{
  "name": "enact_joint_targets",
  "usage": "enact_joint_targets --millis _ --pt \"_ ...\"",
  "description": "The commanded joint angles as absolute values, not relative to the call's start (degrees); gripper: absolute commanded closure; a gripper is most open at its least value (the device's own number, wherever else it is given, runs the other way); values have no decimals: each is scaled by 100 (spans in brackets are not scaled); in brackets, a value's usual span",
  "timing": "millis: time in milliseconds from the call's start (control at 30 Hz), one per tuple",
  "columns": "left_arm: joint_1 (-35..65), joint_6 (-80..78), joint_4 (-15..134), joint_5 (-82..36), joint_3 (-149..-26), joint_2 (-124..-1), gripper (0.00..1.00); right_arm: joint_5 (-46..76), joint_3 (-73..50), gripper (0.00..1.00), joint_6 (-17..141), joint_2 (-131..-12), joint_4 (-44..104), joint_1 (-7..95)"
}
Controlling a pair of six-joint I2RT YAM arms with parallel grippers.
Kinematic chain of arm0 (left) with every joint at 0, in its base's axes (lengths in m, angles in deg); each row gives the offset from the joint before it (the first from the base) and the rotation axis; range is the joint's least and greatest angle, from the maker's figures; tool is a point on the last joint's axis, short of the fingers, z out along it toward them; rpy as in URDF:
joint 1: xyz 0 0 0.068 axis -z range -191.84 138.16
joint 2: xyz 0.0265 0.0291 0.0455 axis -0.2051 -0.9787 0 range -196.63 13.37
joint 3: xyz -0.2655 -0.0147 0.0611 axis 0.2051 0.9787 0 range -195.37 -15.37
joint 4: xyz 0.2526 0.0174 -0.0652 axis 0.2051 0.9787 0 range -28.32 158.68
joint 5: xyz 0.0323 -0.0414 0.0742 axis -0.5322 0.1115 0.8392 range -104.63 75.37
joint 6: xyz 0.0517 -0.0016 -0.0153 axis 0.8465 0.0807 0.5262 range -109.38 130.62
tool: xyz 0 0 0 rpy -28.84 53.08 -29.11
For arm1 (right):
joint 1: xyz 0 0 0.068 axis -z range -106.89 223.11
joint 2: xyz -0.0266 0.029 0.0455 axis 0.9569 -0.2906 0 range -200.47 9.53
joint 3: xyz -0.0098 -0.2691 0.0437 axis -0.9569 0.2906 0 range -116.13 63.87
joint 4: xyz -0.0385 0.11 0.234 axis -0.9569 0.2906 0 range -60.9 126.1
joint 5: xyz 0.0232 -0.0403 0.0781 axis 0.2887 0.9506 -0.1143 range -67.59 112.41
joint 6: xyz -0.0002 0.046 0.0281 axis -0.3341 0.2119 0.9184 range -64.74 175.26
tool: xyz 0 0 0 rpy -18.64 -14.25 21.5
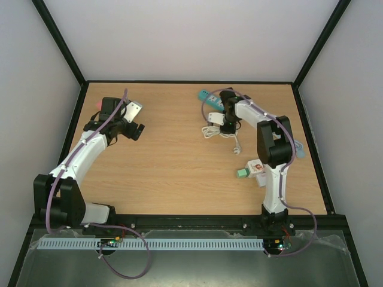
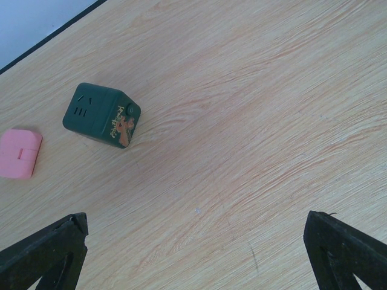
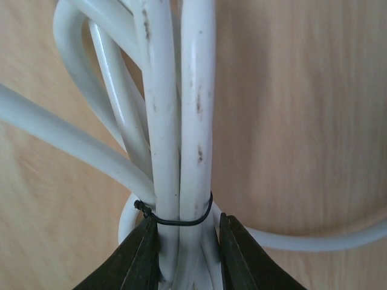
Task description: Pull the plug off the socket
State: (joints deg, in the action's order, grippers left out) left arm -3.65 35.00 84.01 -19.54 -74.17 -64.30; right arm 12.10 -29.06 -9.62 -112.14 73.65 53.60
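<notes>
Top view: the right gripper (image 1: 226, 124) sits on the white cord (image 1: 215, 133) just beside the teal strip (image 1: 207, 97) at the back of the table (image 1: 179, 173). Whether the plug is seated cannot be told. The left gripper (image 1: 136, 129) is well apart.

Left wrist alone shows a green cube (image 2: 101, 115) and a pink block (image 2: 19, 153). Its fingers (image 2: 45, 251) are spread wide and hold nothing.

Right wrist: fingers (image 3: 142, 257) pinch the tied cord bundle.

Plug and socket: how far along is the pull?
Done: right gripper is shut on the tied white cable bundle. In hand: that grip, next to the teal power strip. Remaining: the pull; the right arm hides whether the plug is out. Left gripper is open, idle.
</notes>
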Motion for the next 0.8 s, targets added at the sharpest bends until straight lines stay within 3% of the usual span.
enact_joint_targets --millis 0,567,633,767 --pt "-377 3444 8412 -1964 -7450 -6477 0 1932 -2990 74 -1297 -11581 7571 5960" --pt "-374 3418 8443 -2027 -7474 -6516 0 2206 -3515 74 -1773 -11773 7643 7796" --pt "-371 3392 8439 -2042 -7484 -6519 0 2208 -3530 71 -1770 -11758 7643 7912" --pt "-369 3383 8440 -2060 -7494 -6522 0 1896 -3700 56 -1646 -11648 7815 8092"
